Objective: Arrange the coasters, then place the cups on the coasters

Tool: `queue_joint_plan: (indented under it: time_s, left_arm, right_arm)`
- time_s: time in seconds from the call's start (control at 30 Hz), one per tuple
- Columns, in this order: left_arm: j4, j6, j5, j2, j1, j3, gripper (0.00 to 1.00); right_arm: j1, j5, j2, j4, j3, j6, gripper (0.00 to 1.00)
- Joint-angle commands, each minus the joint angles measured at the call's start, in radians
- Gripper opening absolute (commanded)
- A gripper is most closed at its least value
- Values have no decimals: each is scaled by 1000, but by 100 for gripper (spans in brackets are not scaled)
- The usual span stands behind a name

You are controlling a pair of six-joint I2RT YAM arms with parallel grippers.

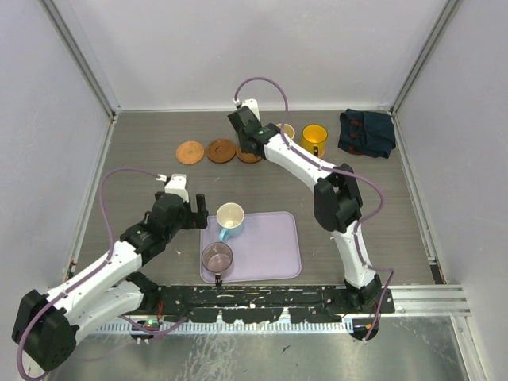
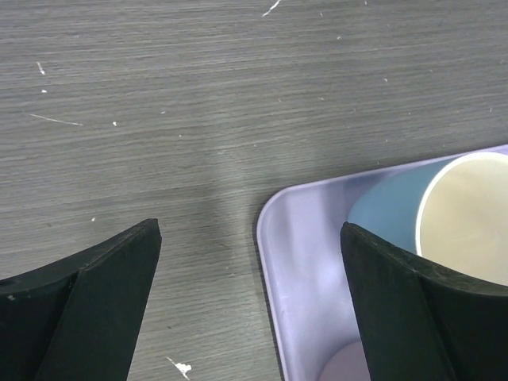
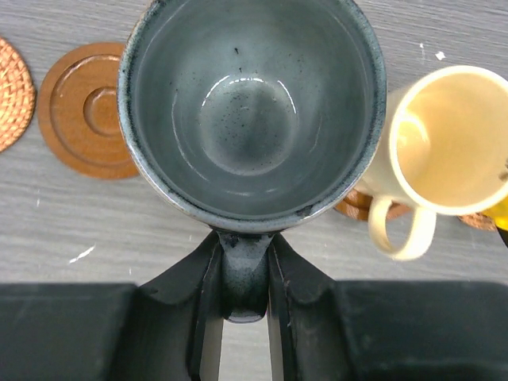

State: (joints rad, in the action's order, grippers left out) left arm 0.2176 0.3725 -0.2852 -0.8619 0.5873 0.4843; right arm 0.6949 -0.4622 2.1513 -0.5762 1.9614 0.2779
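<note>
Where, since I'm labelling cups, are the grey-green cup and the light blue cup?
grey-green cup (image 3: 250, 119), right wrist view, inner bottom.
light blue cup (image 1: 230, 215), top external view, pale inside.

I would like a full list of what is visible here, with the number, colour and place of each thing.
coasters: three in a far row, orange-brown, the third half hidden by the right arm; another rim shows under the cream cup
grey-green cup: one, held by its handle, over the row's right end
cream cup: one, pale yellow, right of the grey-green cup
yellow cup: one, bright orange-yellow, right of the cream cup
blue cup: one, white inside, tray's far left corner
mauve cup: one, tray's near left edge
tray: one, lavender, near centre
cloth: one, dark blue, far right
table: one, grey
left gripper: open, at the tray's left corner
right gripper: shut on the grey-green cup's handle
</note>
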Motion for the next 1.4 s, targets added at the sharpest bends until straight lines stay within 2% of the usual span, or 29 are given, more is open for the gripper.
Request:
queue_joint_plan:
  time_s: [0.0,0.2,0.63,1.37]
  left_arm:
    - [-32,-21,-20,5,-24,47,97]
    - [-22,-17,-4,3,-29,43,97]
    - [-20,-9,11,1,-30,32,97]
    - [-37,-4,17,-21,-31,32,97]
  right_arm:
    - [-35,40,46,26,170,-9,1]
    - [-57,67,104,18,220,5,1]
    - [-57,77,113,68,152,18,1]
    - [-57,91,144,74,130,21,1]
